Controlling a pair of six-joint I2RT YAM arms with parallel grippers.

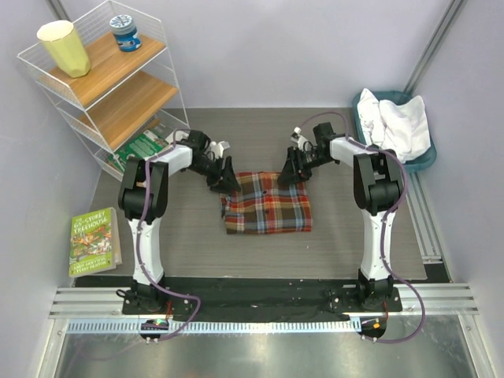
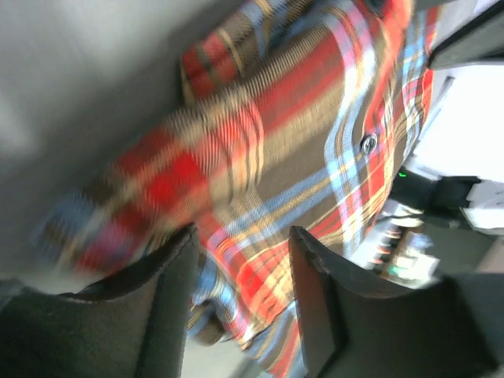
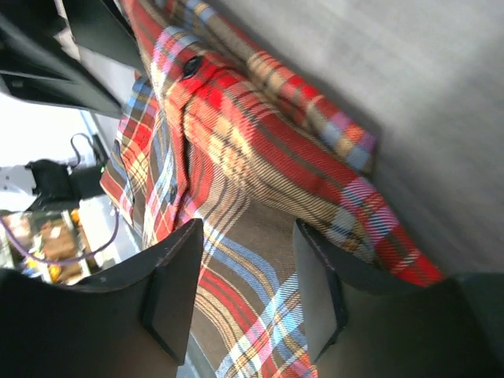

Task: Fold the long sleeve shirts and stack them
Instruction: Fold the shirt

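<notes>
At the left a wire shelf [image 1: 118, 79] carries a yellow cup [image 1: 64, 47] and a blue jar [image 1: 124, 31], and a book [image 1: 94, 240] lies flat near the left arm's base. The left gripper [image 1: 227, 183] hangs over the far left corner of the plaid shirt [image 1: 266, 206], its fingers apart with no cloth pinched between them. The shirt lies as a compact rectangle mid-table, between the 2 arms. The right gripper [image 1: 288, 176] mirrors this at the far right corner, also spread and empty. This fold looks finished, so both arms should rise straight up, so that no fingertip catches an edge and drags a layer open. Further right, the white shirt [image 1: 402, 122] sits bunched in the teal basket [image 1: 358, 110], unfolded, so about 1 of 2 garments looks done. The table [image 1: 189, 236] is a dark grey, faintly grained mat that looks flat, good for sliding cloth. Pale walls close in the space.
</notes>
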